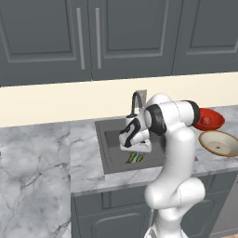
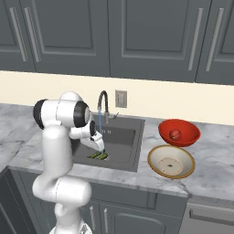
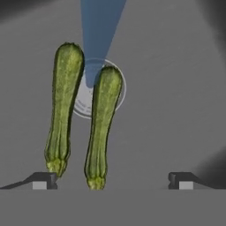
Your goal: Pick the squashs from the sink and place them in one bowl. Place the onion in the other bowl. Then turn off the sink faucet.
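Observation:
Two slim green squashs lie side by side on the floor of the dark sink [image 1: 106,148], by the drain [image 3: 84,105]: the left squash [image 3: 64,110] and the right squash [image 3: 102,123]. They also show as a green pair [image 1: 135,158] [image 2: 99,156] under the hand. My gripper [image 3: 112,181] [image 1: 135,152] [image 2: 100,148] hangs open just above them, the right squash's stem end between its fingertips [image 3: 44,180]. The faucet [image 1: 136,101] [image 2: 103,101] runs a blue stream [image 3: 99,35]. The onion [image 1: 207,121] [image 2: 174,134] sits in the red bowl [image 1: 214,114] [image 2: 187,128]. The beige bowl [image 1: 228,139] [image 2: 160,157] holds nothing.
Both bowls stand on the marble counter [image 1: 42,153] [image 2: 215,155] right of the sink [image 2: 130,137]. A wall outlet [image 2: 120,98] sits behind the faucet. Dark cabinets hang above. My arm's elbow rises over the sink's right side.

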Tool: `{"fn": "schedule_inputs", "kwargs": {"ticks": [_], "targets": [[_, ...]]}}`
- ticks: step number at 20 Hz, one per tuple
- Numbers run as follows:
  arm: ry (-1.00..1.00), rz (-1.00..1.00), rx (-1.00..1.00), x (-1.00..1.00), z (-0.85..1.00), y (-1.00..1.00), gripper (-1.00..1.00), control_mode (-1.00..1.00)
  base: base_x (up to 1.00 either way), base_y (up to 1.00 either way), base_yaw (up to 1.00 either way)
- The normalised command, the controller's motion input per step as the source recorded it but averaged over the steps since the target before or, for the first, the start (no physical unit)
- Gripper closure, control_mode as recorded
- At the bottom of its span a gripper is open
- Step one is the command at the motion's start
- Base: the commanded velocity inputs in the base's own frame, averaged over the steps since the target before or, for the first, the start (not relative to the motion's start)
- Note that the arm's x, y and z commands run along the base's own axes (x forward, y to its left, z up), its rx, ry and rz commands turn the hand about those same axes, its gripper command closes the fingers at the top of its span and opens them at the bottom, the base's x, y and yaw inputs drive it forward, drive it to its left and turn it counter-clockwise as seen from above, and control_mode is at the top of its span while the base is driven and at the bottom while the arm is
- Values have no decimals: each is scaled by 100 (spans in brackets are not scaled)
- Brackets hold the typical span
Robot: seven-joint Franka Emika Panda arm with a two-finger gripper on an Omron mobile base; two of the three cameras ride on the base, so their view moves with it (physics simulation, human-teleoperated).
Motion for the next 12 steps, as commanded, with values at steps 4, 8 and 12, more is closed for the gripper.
{"fn": "schedule_inputs", "kwargs": {"ticks": [4, 8, 12], "targets": [[0, -12, 0, 16, -24, 1, -100, -100, 0, 0, 0], [0, -11, 0, 20, -23, 10, -100, -100, 0, 0, 0], [0, -9, -1, 20, -22, 14, -100, -100, 0, 0, 0]]}}
